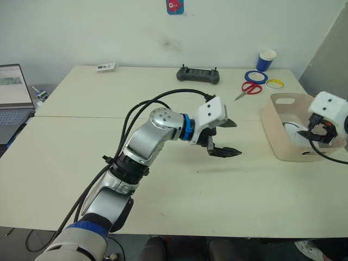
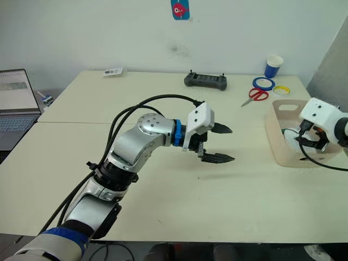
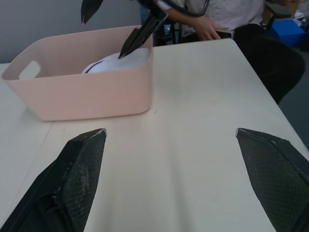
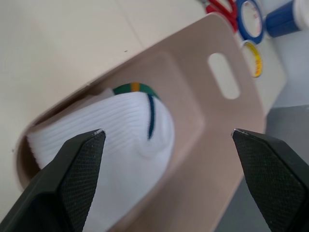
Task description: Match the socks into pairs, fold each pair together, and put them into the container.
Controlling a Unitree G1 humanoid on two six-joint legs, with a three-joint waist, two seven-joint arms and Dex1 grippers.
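Note:
The beige-pink container stands at the table's right edge. Inside it lies a folded white sock bundle with a dark blue stripe, and a strip of green fabric peeks out behind it. My right gripper hangs open just above the container's opening, holding nothing. The same container with the white socks appears in the left wrist view. My left gripper hovers open and empty over the bare middle of the table, a short way left of the container.
Along the back of the table lie a black controller, red scissors, blue and yellow tape rolls, a blue-and-white paper cup and a small card. A laptop sits far left. A person sits beyond the container.

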